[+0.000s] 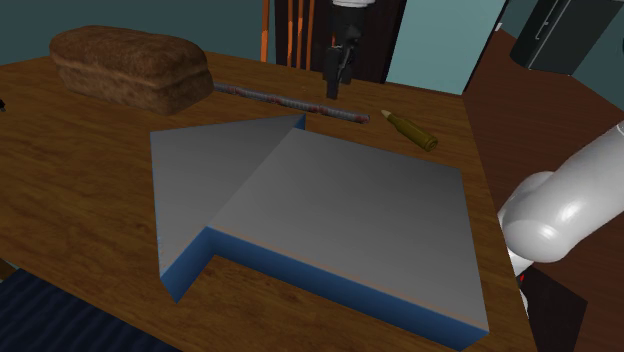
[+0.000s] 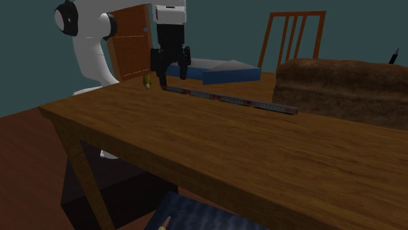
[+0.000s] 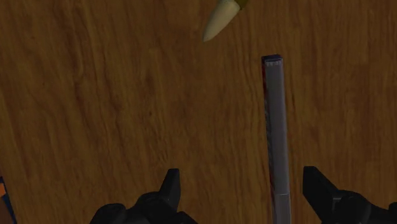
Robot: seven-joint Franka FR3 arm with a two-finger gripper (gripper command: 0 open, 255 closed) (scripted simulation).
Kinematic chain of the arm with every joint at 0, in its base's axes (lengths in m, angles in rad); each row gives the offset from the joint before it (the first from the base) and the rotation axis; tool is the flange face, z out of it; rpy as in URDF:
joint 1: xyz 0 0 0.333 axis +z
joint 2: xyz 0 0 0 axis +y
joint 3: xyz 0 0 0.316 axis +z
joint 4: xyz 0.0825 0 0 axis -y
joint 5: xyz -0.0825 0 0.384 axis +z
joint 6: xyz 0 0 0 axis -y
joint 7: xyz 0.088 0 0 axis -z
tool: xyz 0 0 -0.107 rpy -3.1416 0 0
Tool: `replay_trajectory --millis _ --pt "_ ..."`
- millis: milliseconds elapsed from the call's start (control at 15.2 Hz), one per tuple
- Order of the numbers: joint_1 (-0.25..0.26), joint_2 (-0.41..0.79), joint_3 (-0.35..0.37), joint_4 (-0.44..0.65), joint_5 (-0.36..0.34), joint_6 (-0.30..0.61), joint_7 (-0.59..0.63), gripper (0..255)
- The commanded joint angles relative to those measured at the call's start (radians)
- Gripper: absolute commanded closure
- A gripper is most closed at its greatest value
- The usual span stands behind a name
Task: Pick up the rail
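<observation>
The rail (image 1: 290, 102) (image 2: 229, 99) (image 3: 277, 127), a thin grey bar with red marks, lies flat on the wooden table (image 1: 80, 200). One end is just beside the bread loaf (image 1: 130, 68) and the bar runs straight away from it. The gripper (image 1: 333, 88) (image 2: 171, 77) (image 3: 242, 179) hangs over the end that is far from the loaf. Its fingers are spread, and in the wrist view the rail passes between them without touching either, nearer to one finger than to the other.

I judge that the step in hand is the approach, and the grasp is not yet made. The next move calls for centring the fingers over the bar, going down and closing across its narrow width.

A brass bullet-shaped thing (image 1: 410, 130) (image 3: 222, 19) lies beyond that far end, further from the loaf. A grey block with blue sides (image 1: 330, 210) is near the loaf, towards the stand.
</observation>
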State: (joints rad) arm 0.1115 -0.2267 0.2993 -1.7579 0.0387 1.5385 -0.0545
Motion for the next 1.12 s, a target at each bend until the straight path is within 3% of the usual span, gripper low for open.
replay_trajectory --millis 0,198,792,858,1056 --pt "0.015 0.060 0.028 0.067 -0.012 0.002 0.014 0" --pt "0.038 0.153 0.065 0.182 -0.040 -0.011 0.033 0" --pt "0.037 0.122 0.060 0.044 -0.029 0.097 0.027 0" --pt "0.037 0.121 0.060 0.042 -0.029 0.099 0.027 255" --pt "0.037 0.121 0.060 0.041 -0.029 0.099 0.026 255"
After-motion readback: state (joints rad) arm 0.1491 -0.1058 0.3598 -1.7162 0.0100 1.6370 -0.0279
